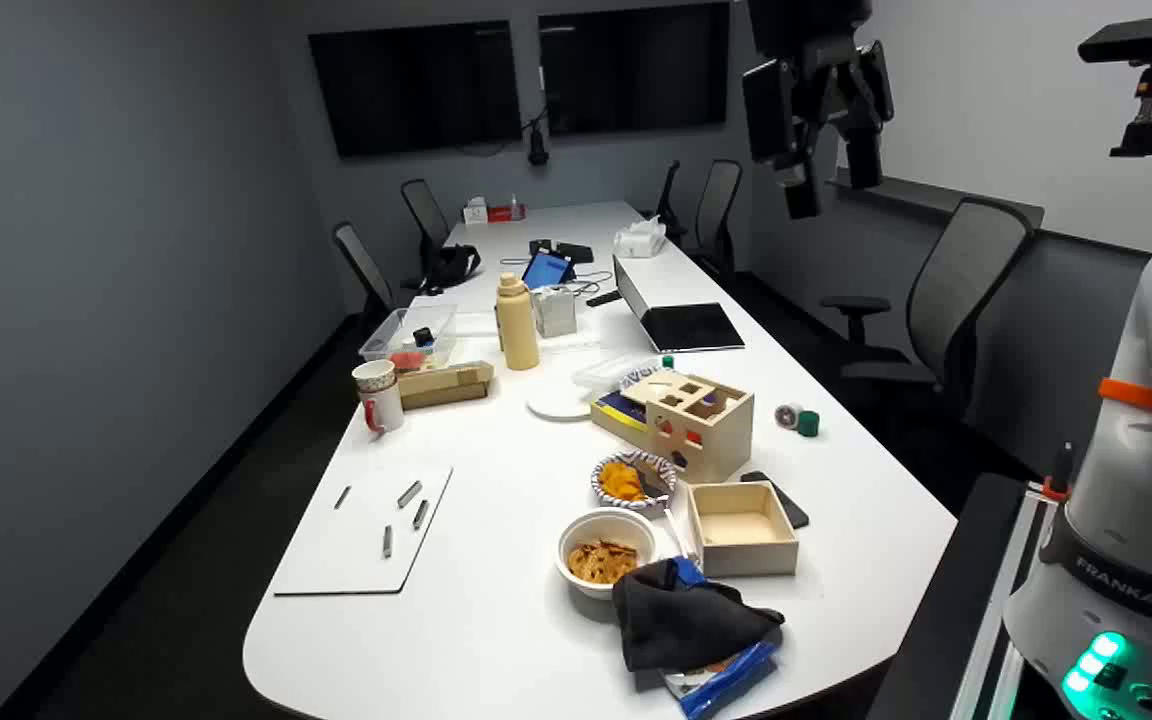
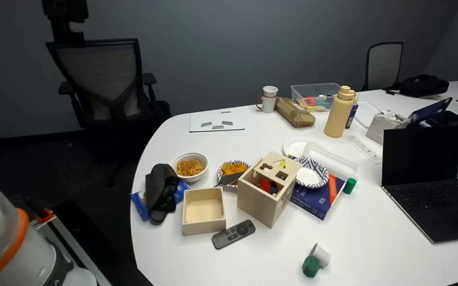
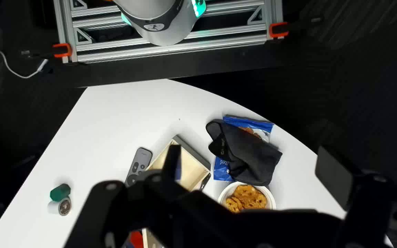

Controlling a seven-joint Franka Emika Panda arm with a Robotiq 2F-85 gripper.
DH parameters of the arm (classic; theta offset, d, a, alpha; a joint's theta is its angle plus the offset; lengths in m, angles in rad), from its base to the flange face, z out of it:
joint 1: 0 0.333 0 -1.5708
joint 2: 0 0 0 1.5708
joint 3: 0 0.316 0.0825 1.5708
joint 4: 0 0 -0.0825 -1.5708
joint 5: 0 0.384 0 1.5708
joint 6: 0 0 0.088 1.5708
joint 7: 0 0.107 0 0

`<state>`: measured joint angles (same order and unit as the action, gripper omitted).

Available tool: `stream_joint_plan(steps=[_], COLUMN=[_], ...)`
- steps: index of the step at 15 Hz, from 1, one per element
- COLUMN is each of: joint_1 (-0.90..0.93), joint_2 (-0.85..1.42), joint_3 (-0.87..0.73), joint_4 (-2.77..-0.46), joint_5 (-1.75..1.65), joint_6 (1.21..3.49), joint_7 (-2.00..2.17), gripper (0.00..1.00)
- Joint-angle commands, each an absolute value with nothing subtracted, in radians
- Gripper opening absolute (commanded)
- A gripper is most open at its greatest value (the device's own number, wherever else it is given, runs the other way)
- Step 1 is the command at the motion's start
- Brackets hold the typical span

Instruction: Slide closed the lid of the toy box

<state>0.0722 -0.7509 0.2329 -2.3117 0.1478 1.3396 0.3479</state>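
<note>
Lid (image 2: 274, 171): lying across the top of the toy box (image 2: 255, 200), covering only part of it, far end jutting out past the wall toward the book (image 2: 312, 200). Gap lies at the end nearer the arm base (image 1: 1121, 520); red and blue pieces (image 2: 266, 185) show in it. Cannot tell whether both side edges sit in grooves. Gripper (image 1: 833, 178): high up in both exterior views, well apart from the box, fingers (image 3: 334, 177) wide apart, nothing held. Lid not made out in the wrist view.

Step in hand, my reading: the approach; closing push not begun. Best line: come down beyond the jutting end, bring the fingers together as one blunt pusher, meet that edge at its middle, then draw toward the arm base, level and slow. Off-centre force would likely skew the lid and jam it. Box looks light, may travel too; the chip bowl (image 1: 658, 464), small tray (image 2: 204, 229) and remote (image 2: 233, 234) are near. Paper bowl (image 2: 308, 177) crowds the jutting end, contact unclear; keep fingertips off it. Ease off if a piece catches
</note>
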Motion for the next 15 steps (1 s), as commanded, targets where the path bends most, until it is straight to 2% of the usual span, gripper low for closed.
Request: stream_joint_plan(steps=[1,6,15], joint_1=[0.064,0.026,-0.044], joint_2=[-0.751,-0.659,-0.178], joint_3=[0.238,0.149,-0.092], joint_4=[-2.309,-2.322,-2.262], joint_5=[0.150,0.123,0.165], joint_6=[1.337,1.439,1.898], joint_7=[0.344,0.240,-0.061], gripper=[1.00,1.00,1.00])
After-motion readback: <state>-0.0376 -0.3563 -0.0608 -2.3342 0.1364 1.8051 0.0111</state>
